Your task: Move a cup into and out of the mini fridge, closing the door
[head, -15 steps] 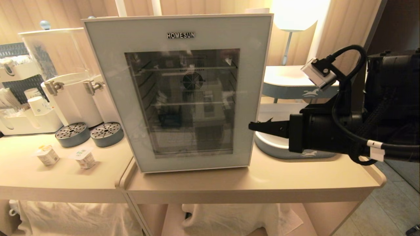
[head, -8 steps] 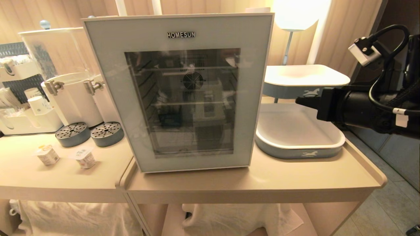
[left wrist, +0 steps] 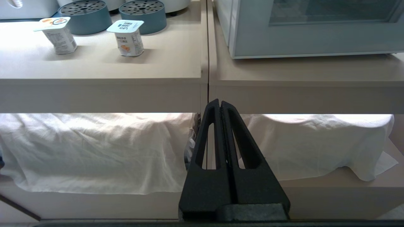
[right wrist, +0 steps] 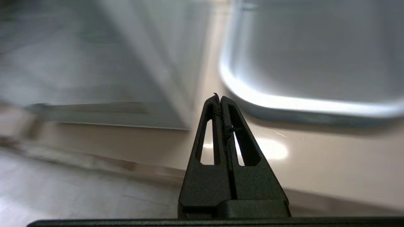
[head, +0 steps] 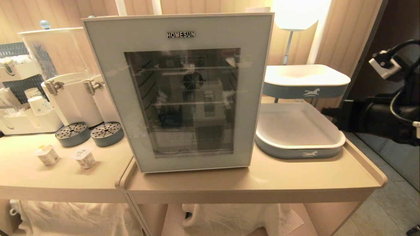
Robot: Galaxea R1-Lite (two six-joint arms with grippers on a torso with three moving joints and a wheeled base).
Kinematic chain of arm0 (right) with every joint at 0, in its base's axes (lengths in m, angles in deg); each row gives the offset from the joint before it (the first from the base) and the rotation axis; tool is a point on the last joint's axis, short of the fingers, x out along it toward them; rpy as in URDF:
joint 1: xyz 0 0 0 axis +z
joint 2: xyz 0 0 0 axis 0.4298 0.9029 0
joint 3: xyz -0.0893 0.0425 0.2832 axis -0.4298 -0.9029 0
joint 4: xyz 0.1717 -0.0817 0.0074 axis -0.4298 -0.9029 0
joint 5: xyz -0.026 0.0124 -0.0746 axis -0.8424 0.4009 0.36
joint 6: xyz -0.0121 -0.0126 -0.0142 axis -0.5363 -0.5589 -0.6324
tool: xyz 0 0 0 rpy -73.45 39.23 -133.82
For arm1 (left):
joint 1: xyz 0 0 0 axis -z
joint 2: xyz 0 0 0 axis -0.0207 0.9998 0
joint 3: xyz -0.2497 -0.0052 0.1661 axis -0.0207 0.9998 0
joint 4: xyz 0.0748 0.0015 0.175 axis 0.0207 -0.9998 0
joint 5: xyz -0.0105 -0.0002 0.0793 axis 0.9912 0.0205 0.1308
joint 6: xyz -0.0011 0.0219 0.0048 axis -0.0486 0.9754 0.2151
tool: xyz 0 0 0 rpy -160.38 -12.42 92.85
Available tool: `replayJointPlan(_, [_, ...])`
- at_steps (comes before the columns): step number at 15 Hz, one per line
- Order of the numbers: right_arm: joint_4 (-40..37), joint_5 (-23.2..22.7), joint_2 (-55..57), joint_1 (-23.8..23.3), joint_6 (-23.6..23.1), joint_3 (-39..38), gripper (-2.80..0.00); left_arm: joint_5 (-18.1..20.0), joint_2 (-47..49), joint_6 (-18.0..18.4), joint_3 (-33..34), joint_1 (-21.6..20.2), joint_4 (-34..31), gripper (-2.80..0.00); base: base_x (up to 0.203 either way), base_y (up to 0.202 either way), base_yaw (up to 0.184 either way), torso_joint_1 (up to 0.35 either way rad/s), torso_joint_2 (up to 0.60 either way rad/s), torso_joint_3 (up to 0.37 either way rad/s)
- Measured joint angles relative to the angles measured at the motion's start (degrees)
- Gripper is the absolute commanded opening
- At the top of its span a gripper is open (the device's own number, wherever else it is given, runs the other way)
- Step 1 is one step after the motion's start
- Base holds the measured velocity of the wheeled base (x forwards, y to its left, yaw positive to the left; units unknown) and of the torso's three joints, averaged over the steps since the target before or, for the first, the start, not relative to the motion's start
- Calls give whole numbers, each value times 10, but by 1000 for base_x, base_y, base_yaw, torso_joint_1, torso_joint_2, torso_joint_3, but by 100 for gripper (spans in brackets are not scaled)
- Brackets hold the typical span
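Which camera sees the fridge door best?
The head view: the whole door shows, shut, with its window and lettering. The left wrist view catches only its bottom edge; the right wrist view shows just a blur.

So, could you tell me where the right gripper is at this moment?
In the head view the right gripper is at the right edge, shut, beside the lower white blue-sided tray, well right of the white mini fridge.

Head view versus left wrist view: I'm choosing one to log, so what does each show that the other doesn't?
Only the head view shows the two-tier tray and the right tool beside the tray. Only the left wrist view shows the left tool, shut, below the table edge. Both show the mini fridge, its door closed, and two yogurt cups.
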Motion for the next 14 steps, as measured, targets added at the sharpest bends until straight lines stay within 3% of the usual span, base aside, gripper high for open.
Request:
replayJointPlan(3, [-70, 62, -173, -70, -16, -79, -280, 0, 0, 0, 0, 0, 0, -280, 0, 0, 0, 0, 0, 0])
replayJointPlan(5, [-125, 104, -353, -118, -7, -134, -280, 0, 0, 0, 0, 0, 0, -280, 0, 0, 0, 0, 0, 0])
replayJointPlan(8, [-173, 120, -589, -168, -13, -218, -280, 0, 0, 1, 0, 0, -1, -280, 0, 0, 0, 0, 0, 0])
replayJointPlan(12, [-55, 32, -737, -206, -93, -445, -280, 0, 0, 1, 0, 0, -1, -280, 0, 0, 0, 0, 0, 0])
replayJointPlan(14, [-47, -28, -755, -214, -139, -519, -280, 0, 0, 1, 0, 0, 0, -280, 0, 0, 0, 0, 0, 0])
